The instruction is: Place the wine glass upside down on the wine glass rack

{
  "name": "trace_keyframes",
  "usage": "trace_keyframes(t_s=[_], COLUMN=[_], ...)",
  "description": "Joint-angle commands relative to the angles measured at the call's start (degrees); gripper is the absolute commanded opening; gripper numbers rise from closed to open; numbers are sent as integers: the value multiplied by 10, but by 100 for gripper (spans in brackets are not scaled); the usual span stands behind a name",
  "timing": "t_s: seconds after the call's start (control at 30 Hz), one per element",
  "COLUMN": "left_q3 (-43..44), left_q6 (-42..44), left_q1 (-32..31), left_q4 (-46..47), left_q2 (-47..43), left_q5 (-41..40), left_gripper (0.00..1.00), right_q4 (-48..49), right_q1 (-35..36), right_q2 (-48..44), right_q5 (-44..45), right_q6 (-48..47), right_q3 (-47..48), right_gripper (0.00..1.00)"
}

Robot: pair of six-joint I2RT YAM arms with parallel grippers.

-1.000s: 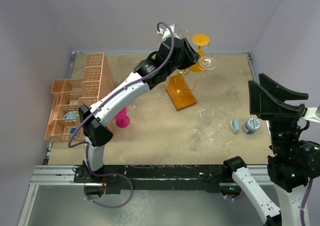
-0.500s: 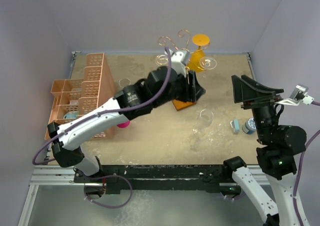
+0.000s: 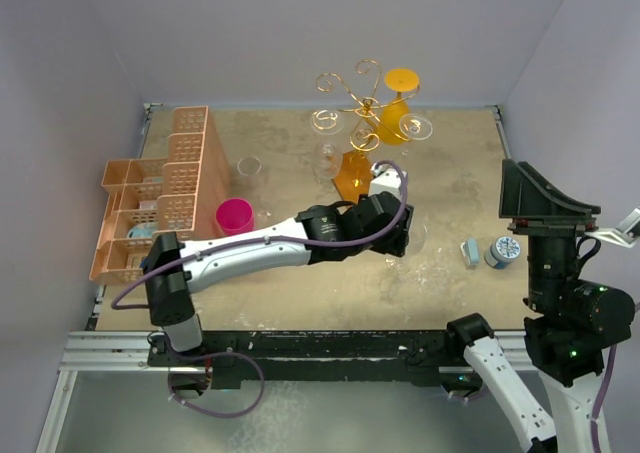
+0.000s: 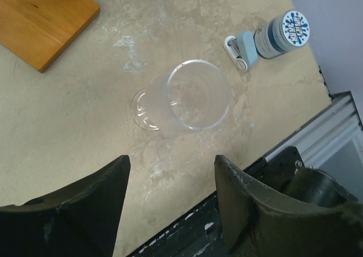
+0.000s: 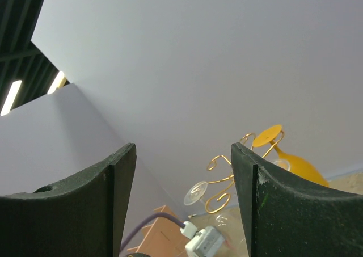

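glass (image 4: 195,95) upright on table (image 4: 85,115), below left gripper (image 4: 170,175), jaws wide, empty; well apart from rack (image 3: 352,98). right gripper (image 5: 181,155) raised, jaws apart, empty. risk of tipping or skidding the slick bowl on an off-centre pinch; of knocking hung glasses (image 3: 416,126) when inverting at rack. bottle (image 4: 282,34) lid: blue splash print, no legible writing.

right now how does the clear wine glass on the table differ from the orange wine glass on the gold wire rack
The clear wine glass stands upright on the table, colourless; the orange wine glass hangs upside down from the gold wire rack, tinted. Both are stemmed.
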Motion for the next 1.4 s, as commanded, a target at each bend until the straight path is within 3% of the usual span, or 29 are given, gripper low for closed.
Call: trace_keyframes(t_s=[0.0,0.2,0.6,0.67,0.73,0.97,1.17,1.37], left_q3=[62,94,202,214,213,198,131,2], left_q6=[-23,-49,-69,-59,-51,-35,-31,-35], left_q1=[0,5,16,16,17,17,17,17], left_q4=[12,-1,-101,-116,-127,-139,-102,31], left_q2=[39,84,190,198,194,153,71,-66], left_q5=[-47,-76,-74,-63,-62,-80,-83,-83], left_gripper=[59,56,40,36,24,0,0,0], right_q4=[-1,-11,-24,-24,-23,-17,-9,24], right_q1=[2,2,2,2,2,2,2,2], right_q2=[0,-10,-18,-19,-21,-12,-11,-15], right_q5=[32,49,36,32,34,26,3,-30], right_q6=[-7,-28,-31,-29,-27,-20,-5,9], right_q3=[3,4,3,1,-3,-1,-4,-22], right_gripper=[70,70,70,70,70,70,70,70])
